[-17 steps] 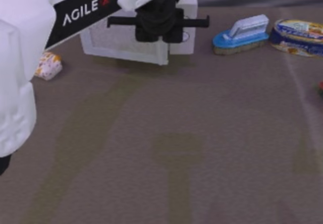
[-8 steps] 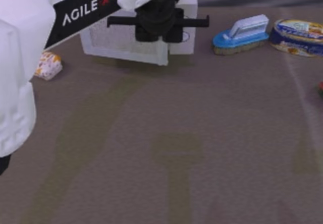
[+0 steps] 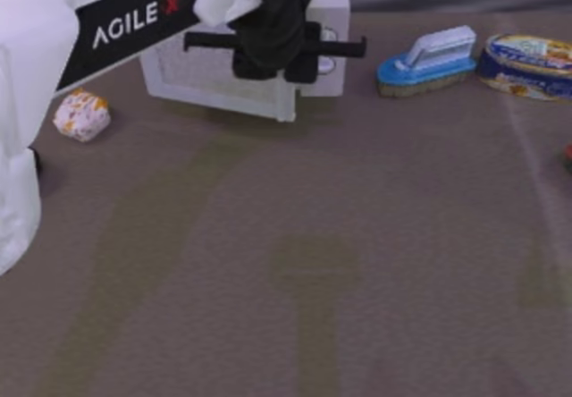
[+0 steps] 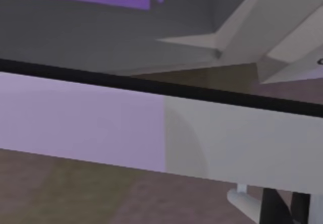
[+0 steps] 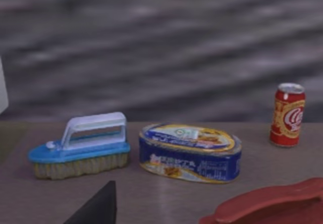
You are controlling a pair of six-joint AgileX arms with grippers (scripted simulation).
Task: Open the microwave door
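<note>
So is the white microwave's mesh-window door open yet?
Slightly ajar: the white mesh-window door angles out from the white boxy microwave, free edge forward under the left gripper.

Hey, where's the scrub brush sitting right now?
In the top view the blue scrub brush lies at the table's far edge, right of centre, between the microwave on its left and the oval blue tin on its right.

Matt white microwave [image 3: 332, 4]; speckled mesh microwave door [image 3: 214, 80]; cloth-like table [image 3: 357, 263]
</note>
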